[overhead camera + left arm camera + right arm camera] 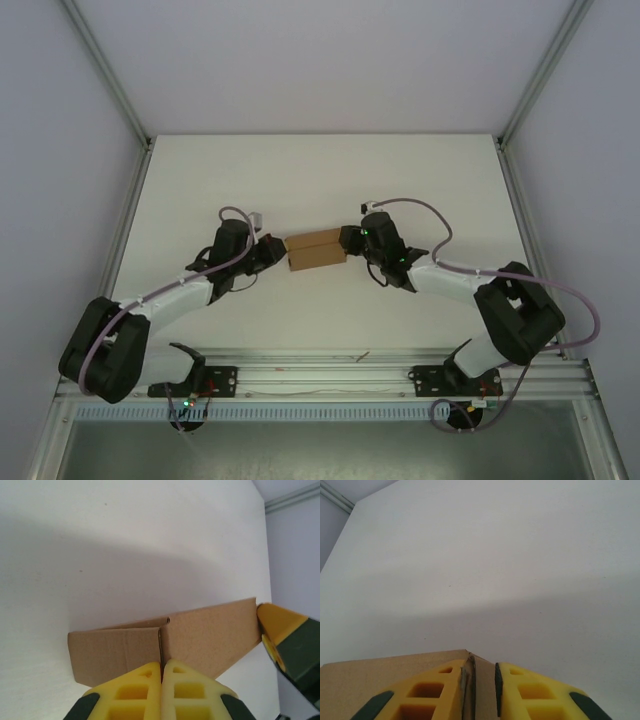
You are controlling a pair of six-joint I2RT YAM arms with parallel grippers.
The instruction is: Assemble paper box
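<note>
The paper box (315, 250) is a small brown cardboard piece at the table's middle, held between both arms. My left gripper (275, 250) is at its left end. In the left wrist view its yellow fingers (162, 666) are pressed together on a thin cardboard edge where two panels (210, 635) meet. My right gripper (347, 240) is at the box's right end. In the right wrist view its jaws (484, 672) stand a little apart with brown cardboard (380, 672) filling the gap. One of the right gripper's yellow fingers (280, 625) touches the box's far corner.
The white table (320, 180) has bare room behind and in front of the box. Metal frame posts (120, 110) and grey walls bound it left and right. An aluminium rail (320, 375) carries both arm bases at the near edge.
</note>
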